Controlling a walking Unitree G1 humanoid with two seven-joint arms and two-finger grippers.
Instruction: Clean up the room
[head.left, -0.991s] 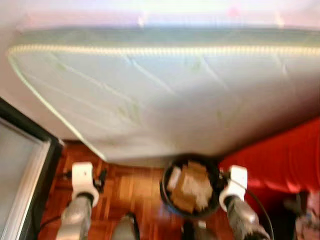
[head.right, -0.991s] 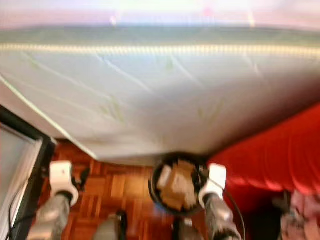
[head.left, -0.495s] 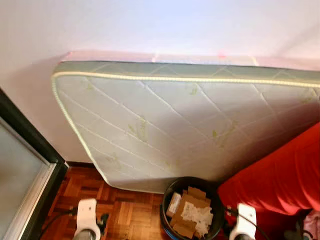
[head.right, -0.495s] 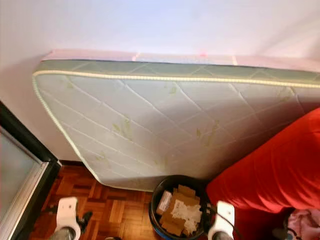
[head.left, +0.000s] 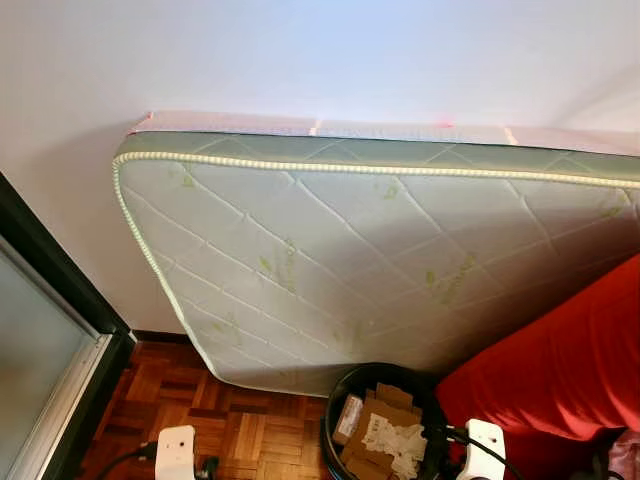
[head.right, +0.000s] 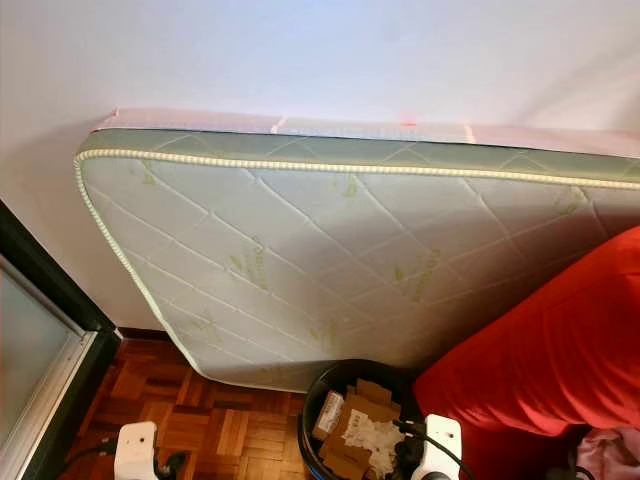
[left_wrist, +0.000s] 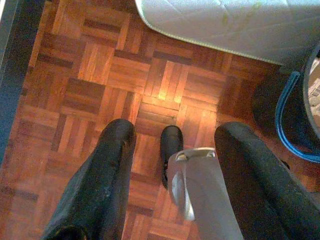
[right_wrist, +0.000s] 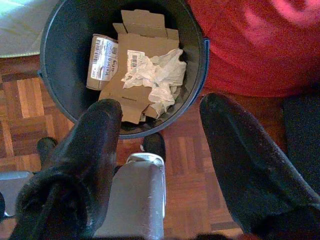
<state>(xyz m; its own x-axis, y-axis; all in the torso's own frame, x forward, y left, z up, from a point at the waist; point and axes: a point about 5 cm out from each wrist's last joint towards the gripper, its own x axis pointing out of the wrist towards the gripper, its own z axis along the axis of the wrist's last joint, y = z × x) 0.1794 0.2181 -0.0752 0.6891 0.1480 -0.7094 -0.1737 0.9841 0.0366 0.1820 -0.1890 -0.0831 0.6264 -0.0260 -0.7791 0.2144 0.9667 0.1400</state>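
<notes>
You're facing a mattress (head.left: 380, 260) that's leaning on its long edge against the white wall (head.left: 300, 50), quilted face tilting toward you. A black bin (head.left: 385, 425) is sitting on the wood floor (head.left: 240, 430) just in front of the mattress's lower edge, near center-right. A red couch (head.left: 560, 370) is touching the bin's right side and overlapping the mattress's lower right part. On the far left a dark door frame (head.left: 50, 290) with a frosted glass panel (head.left: 30, 380) is running down to the floor.

The bin is holding cardboard pieces (right_wrist: 137, 60), a small labelled box (right_wrist: 102, 60) against its left inner wall, and crumpled white paper (right_wrist: 157, 75) lying on top of the cardboard. A blue band (left_wrist: 285, 120) is showing around the bin's outside.

Your right gripper (right_wrist: 160, 115) is hanging just above the near rim of the bin, fingers spread wide apart with nothing between them; one finger (right_wrist: 97, 135) is overlapping the bin's near edge, the other is over the floor beside the couch. In the head views your right wrist's white housing (head.left: 483, 445) is sitting at the bin's right rim.

Your left gripper (left_wrist: 172, 132) is pointing down at bare floor, well left of the bin, fingers wide apart and holding nothing. The mattress's lower corner is showing just beyond it. The left wrist's white housing (head.left: 175, 450) is low at the left, over the floor. A pink cloth (head.right: 605, 455) is peeking in at the near right corner beside the couch.
</notes>
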